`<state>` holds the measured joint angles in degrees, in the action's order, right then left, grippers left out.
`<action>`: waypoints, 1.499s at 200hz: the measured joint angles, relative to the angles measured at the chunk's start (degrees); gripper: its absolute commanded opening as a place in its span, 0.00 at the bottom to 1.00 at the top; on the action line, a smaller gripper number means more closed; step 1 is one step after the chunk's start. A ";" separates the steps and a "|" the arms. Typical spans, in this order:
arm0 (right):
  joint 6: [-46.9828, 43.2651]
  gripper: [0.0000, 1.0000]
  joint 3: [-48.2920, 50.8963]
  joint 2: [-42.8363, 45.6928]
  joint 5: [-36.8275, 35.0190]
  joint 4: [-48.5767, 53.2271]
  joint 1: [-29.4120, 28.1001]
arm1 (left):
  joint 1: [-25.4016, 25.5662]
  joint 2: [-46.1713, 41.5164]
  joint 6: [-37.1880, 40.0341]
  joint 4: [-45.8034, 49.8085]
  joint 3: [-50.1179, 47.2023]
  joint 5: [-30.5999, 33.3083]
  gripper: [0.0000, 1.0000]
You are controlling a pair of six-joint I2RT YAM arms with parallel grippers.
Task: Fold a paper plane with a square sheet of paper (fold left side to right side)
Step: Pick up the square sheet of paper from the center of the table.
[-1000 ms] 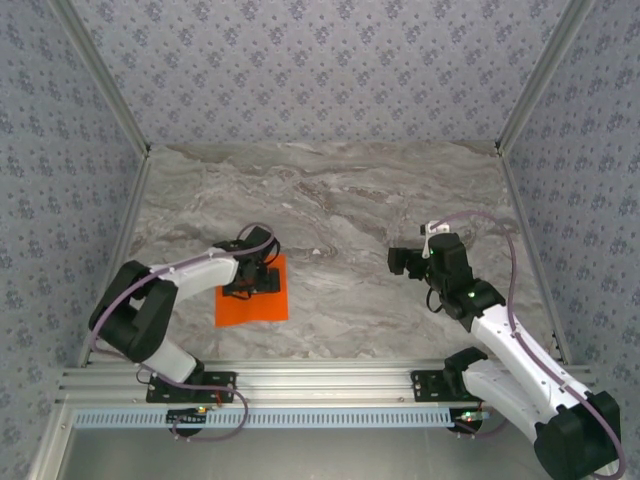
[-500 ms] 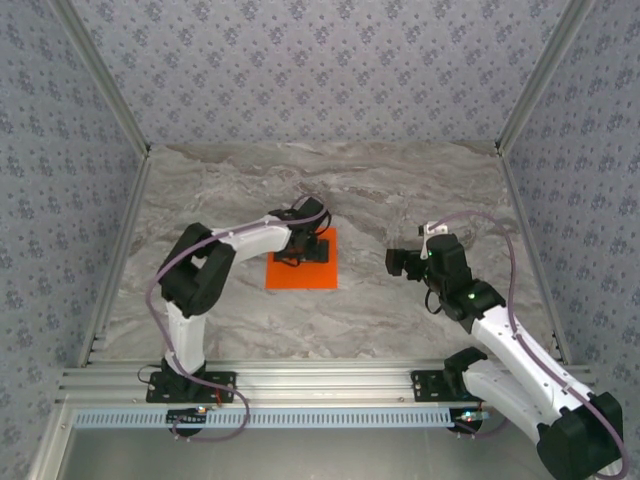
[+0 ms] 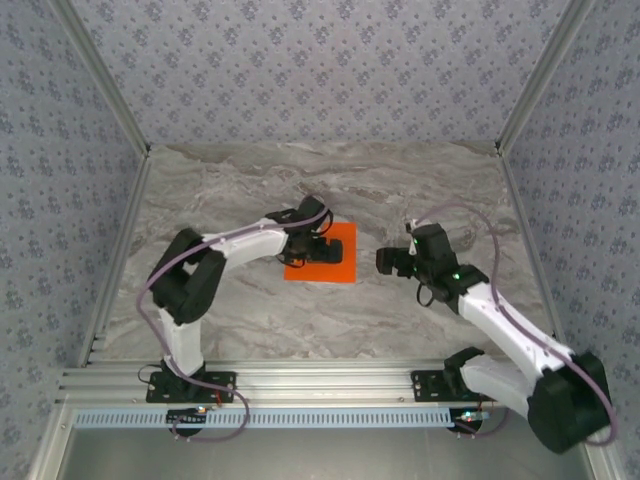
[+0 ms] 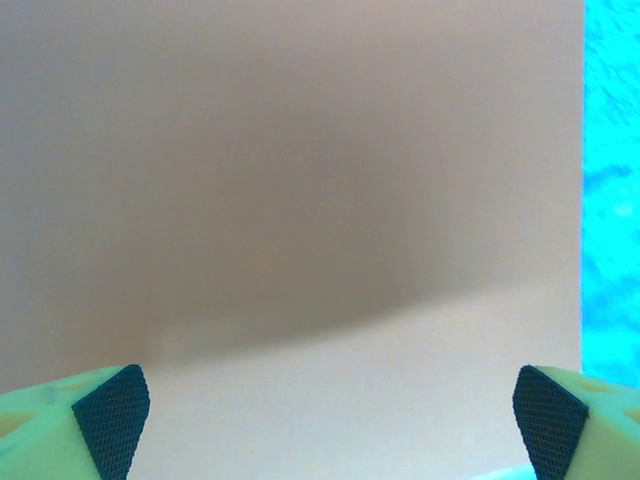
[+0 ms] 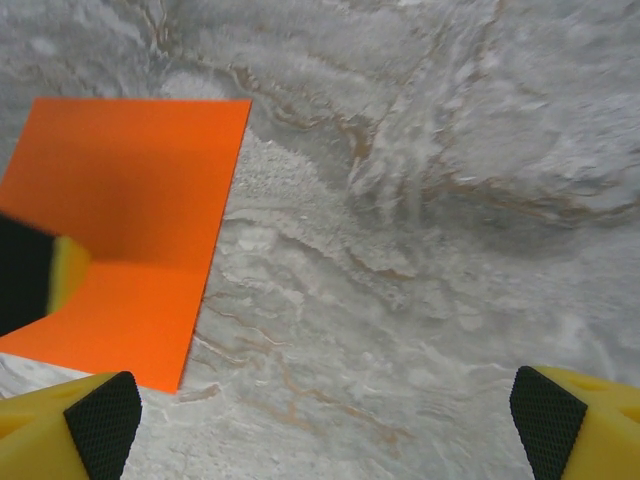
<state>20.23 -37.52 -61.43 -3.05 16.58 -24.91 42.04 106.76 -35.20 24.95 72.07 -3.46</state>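
One flat, bright orange square sheet of thin paper (image 3: 345,250) lay near the middle of the grey marbled table (image 3: 250,190), with no crease that I could make out. Your left pincer (image 4: 330,408) sat low over it, jaws spread wide and gripping nothing; contact with the paper could not be judged. Your right pincer (image 5: 325,410) hovered just right of the sheet, equally wide and empty.

Judgement: the left-to-right fold was not yet begun; positioning was the step in hand. The next move called for lifting the left edge, carrying it onto the right edge and matching the corners, while pinning the sheet against sliding.
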 measured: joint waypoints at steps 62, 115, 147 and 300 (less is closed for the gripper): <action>1.05 1.00 -21.62 -32.30 6.51 -4.59 0.00 | -4.72 -10.58 -3.04 -10.86 -14.49 -10.82 0.82; 2.95 1.00 -36.13 -48.04 6.91 -4.35 -1.01 | -5.79 -7.85 -3.87 -13.18 -15.23 -13.49 0.79; 3.54 1.00 -39.78 -52.41 6.71 -3.15 -2.91 | -5.79 -6.51 -3.89 -13.18 -15.26 -13.25 0.78; 4.39 0.65 -37.70 -53.16 10.32 -1.16 -10.43 | -5.99 -5.99 -5.18 -17.22 -17.64 -12.83 0.62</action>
<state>24.62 -75.22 -114.59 7.27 15.42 -35.33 36.05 100.77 -40.38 7.73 54.43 -16.29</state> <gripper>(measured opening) 0.720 0.624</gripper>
